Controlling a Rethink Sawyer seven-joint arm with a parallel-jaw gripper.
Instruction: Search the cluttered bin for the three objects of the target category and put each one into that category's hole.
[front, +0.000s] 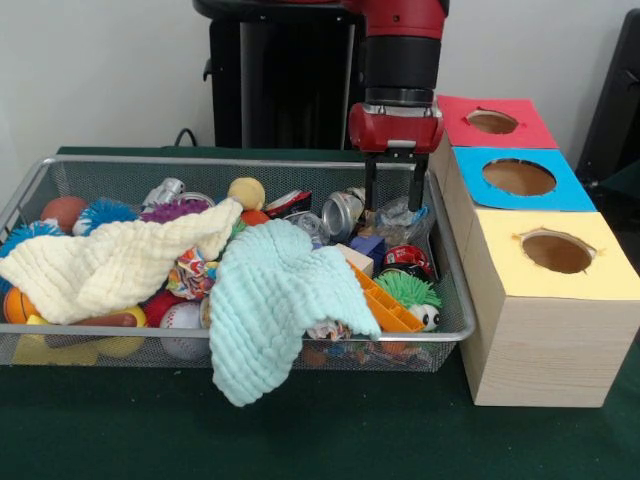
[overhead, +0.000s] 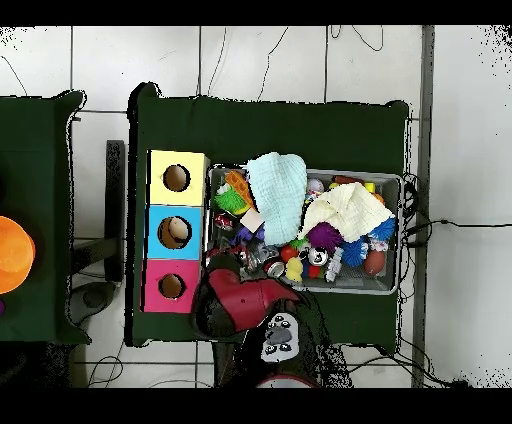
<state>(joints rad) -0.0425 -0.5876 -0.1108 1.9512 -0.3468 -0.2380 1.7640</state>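
The silver wire mesh bin (front: 452, 268) stands on the green table, full of toys and cloths; it also shows in the overhead view (overhead: 396, 178). My gripper (front: 394, 196) hangs open and empty over the bin's far right end, its fingers (front: 370, 190) just above the clutter. A crinkly clear plastic piece with some blue (front: 405, 218), probably a crushed bottle, lies right below the fingers. A crushed silver can (front: 343, 213) lies to its left. Another clear crushed bottle lies left of the can; cloths hide much of the bin. In the overhead view the red arm (overhead: 238, 292) covers the gripper.
Three wooden boxes with round holes stand right of the bin: red top (front: 492, 122), blue top (front: 518, 177), yellow top (front: 556, 252). A cream cloth (front: 110, 265) and a mint cloth (front: 275, 300) drape over the toys; the mint one hangs over the front rim.
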